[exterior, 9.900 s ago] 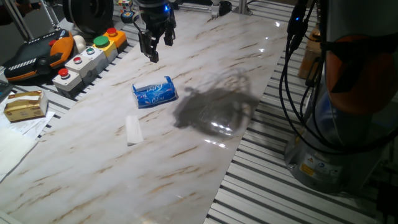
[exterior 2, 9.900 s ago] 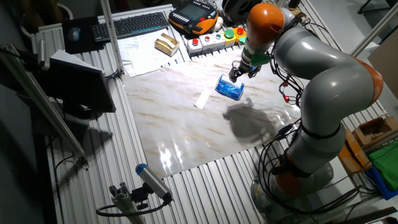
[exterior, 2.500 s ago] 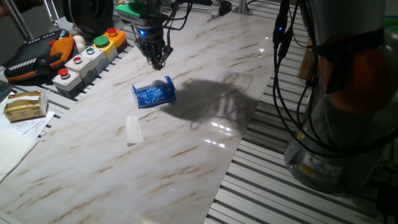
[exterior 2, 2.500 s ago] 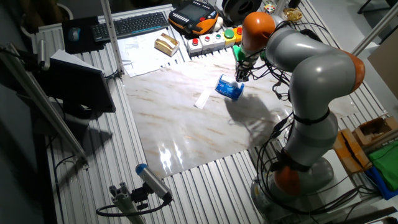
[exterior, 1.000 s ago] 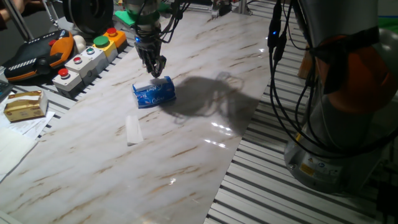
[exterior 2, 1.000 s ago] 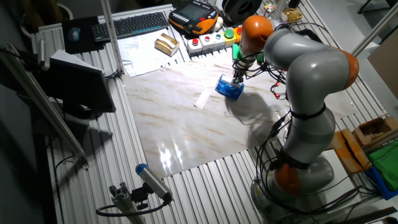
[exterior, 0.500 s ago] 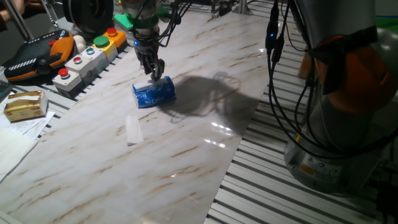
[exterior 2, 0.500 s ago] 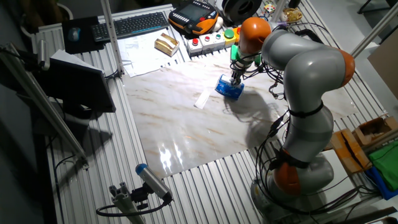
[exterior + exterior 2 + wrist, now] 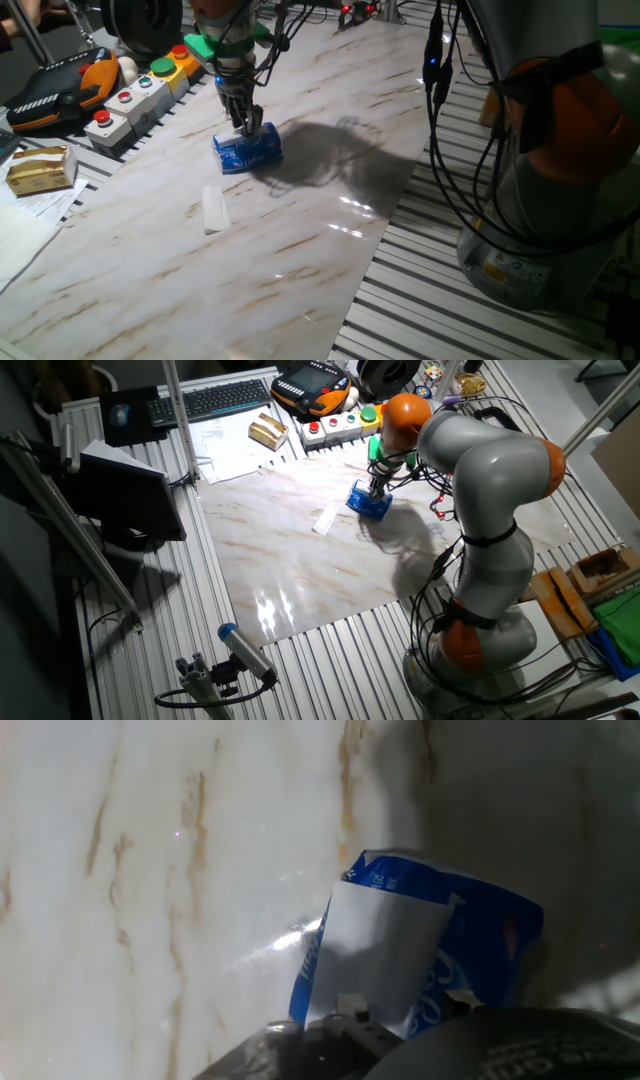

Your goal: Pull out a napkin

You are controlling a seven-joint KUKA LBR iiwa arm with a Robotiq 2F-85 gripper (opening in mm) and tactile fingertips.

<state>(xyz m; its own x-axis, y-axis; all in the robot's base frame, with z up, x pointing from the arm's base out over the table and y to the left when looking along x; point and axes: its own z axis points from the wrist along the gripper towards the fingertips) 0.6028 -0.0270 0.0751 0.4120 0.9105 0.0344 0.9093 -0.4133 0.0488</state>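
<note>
Atop blue packet (image 9: 480, 935), white napkin (image 9: 375, 950)

One fixed view sits raised at a short end of the marble desk (image 9: 300, 215) and looks along it toward the button boxes (image 9: 140, 92) at the far corner. The other fixed view hangs high off an adjacent side, looking down over the whole desk (image 9: 300, 550) and arm (image 9: 490, 490). The hand view looks straight down from very close; all three share the blue packet (image 9: 247, 150) (image 9: 368, 503) (image 9: 440, 955).
</note>
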